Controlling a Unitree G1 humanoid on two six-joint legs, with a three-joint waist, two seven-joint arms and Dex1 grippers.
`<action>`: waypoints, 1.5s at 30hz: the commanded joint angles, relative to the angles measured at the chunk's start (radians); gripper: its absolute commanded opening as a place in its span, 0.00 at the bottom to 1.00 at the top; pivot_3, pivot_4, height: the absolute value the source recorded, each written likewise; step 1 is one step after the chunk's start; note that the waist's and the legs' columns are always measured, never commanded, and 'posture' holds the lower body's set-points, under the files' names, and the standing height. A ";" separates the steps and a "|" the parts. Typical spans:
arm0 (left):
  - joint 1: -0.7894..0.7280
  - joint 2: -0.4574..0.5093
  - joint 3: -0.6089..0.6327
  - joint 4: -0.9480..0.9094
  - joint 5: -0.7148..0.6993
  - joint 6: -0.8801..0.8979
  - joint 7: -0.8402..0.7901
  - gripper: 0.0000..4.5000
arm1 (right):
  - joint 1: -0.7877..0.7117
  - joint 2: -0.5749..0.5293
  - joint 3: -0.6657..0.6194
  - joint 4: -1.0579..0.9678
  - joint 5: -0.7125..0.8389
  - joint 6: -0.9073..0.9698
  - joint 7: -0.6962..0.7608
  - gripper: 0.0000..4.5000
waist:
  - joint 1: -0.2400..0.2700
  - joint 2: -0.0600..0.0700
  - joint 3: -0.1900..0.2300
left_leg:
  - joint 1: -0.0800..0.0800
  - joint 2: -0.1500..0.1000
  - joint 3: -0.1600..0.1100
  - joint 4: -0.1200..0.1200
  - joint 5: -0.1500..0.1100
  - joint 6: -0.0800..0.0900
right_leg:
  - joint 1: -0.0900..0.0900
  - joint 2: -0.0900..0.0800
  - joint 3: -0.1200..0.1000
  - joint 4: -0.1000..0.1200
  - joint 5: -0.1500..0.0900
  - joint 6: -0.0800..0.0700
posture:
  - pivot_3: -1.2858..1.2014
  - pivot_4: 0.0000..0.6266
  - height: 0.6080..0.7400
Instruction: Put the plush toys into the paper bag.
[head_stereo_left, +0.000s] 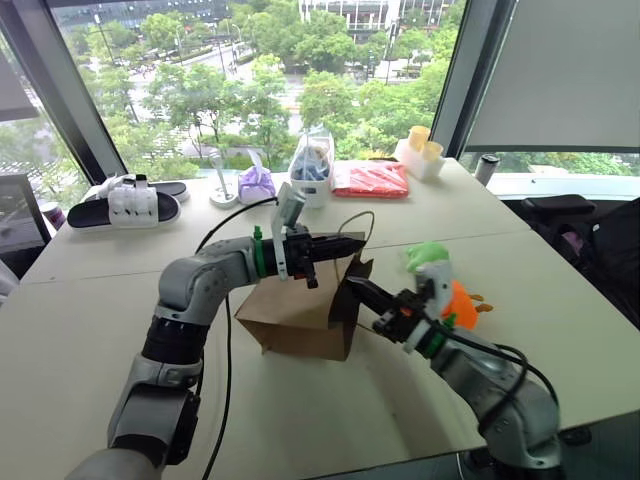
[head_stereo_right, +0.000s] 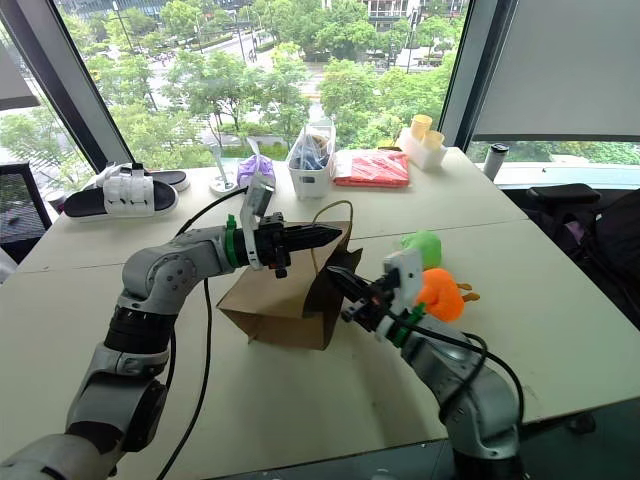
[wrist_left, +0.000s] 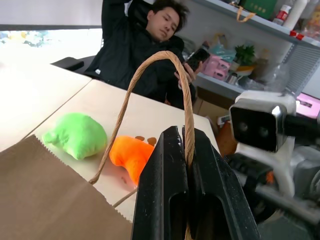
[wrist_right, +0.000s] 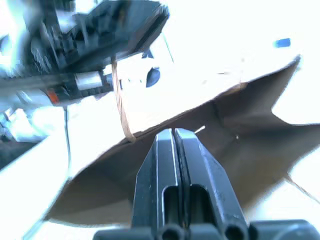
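the paper bag lies on its side near the middle of the white table, its mouth turned toward the right gripper and the toys. the left gripper hangs above the bag's mouth with its fingers pressed together on a cord handle, whose loop rises above the fingertips. the right gripper sits at the bag's open edge, fingers together; from the wrist view they seem to pinch the paper rim, though i cannot tell for sure. the green toy and the orange toy rest on the table beside each other, just past the right arm and outside the bag. farther back on the table, near the window, lie a black slipper with a white strap, a purple bundle, a clear bag of mixed items, a red packet and yellow cups. a person in dark clothes sits beyond the table, holding a phone.
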 joint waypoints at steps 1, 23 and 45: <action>-0.003 0.004 0.011 -0.021 -0.005 -0.017 -0.007 0.01 | 0.003 -0.041 -0.164 -0.051 0.161 0.032 -0.080 0.00 | -0.002 0.000 0.000 | 0.000 0.000 0.000 0.000 0.000 0.000 | 0.000 0.000 0.000 0.000 0.000 0.000 | 0.52 0.24 1.00; -0.018 -0.019 0.011 0.012 0.018 -0.037 0.001 0.00 | -0.230 -0.333 0.033 0.574 -0.326 -0.038 -0.170 1.00 | -0.001 0.000 0.000 | 0.000 -0.001 0.005 0.000 -0.001 0.001 | 0.000 0.000 0.002 -0.001 0.000 0.000 | 0.52 0.24 1.00; -0.063 -0.043 0.067 0.009 -0.050 -0.004 0.037 0.00 | -0.375 -0.328 -0.151 0.328 -0.087 0.057 -0.046 0.00 | -0.006 0.000 0.000 | -0.002 0.001 0.004 0.001 -0.001 0.001 | -0.002 0.001 0.002 -0.002 0.001 0.001 | 0.52 0.24 1.00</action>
